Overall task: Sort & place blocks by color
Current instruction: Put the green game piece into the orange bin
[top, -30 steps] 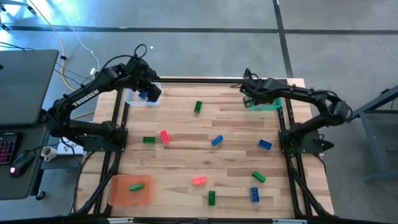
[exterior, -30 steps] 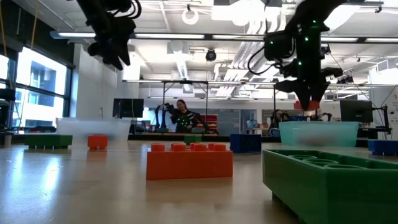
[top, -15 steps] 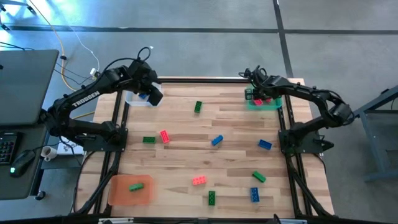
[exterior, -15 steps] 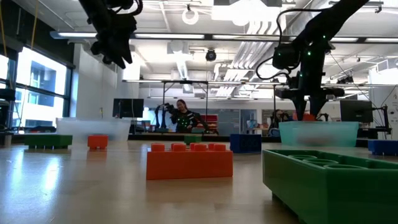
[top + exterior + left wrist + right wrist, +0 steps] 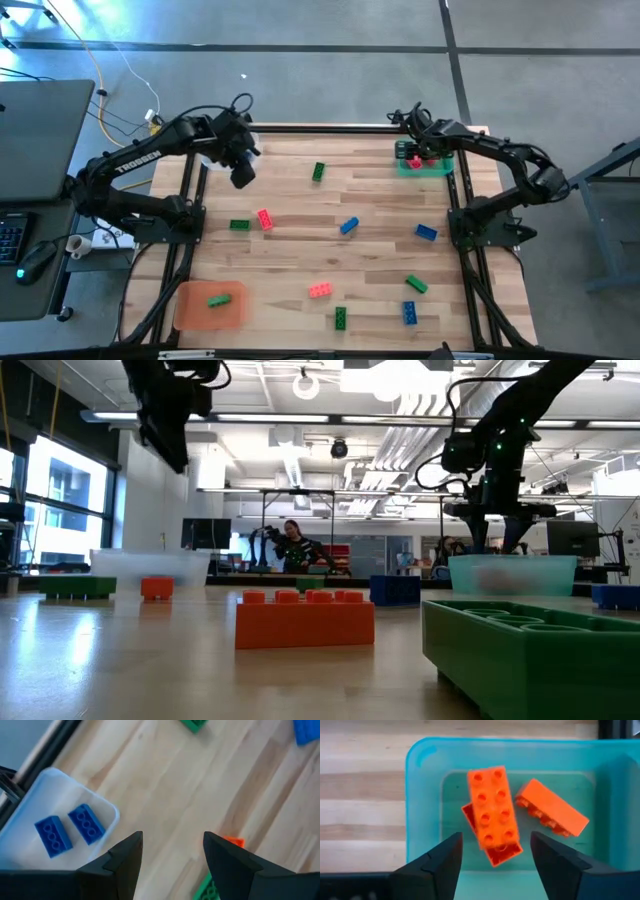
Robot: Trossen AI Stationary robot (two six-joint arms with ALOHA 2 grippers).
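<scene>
Wood table (image 5: 300,215); green block (image 5: 318,172) long axis front-back.

This is a robotics lab. The wooden table (image 5: 330,200) sits in a black metal frame (image 5: 330,128) carrying two dark arms, on a grey concrete floor (image 5: 300,60). A desk to one side holds a laptop (image 5: 30,130), a mouse (image 5: 35,258) and loose cables (image 5: 110,100). Beyond the table, the room is a large open hall with exposed ceiling ducts (image 5: 290,460) and strip lights (image 5: 330,420). Monitors (image 5: 205,533) stand on benches, and a person (image 5: 293,545) works at another rig in the background.
</scene>
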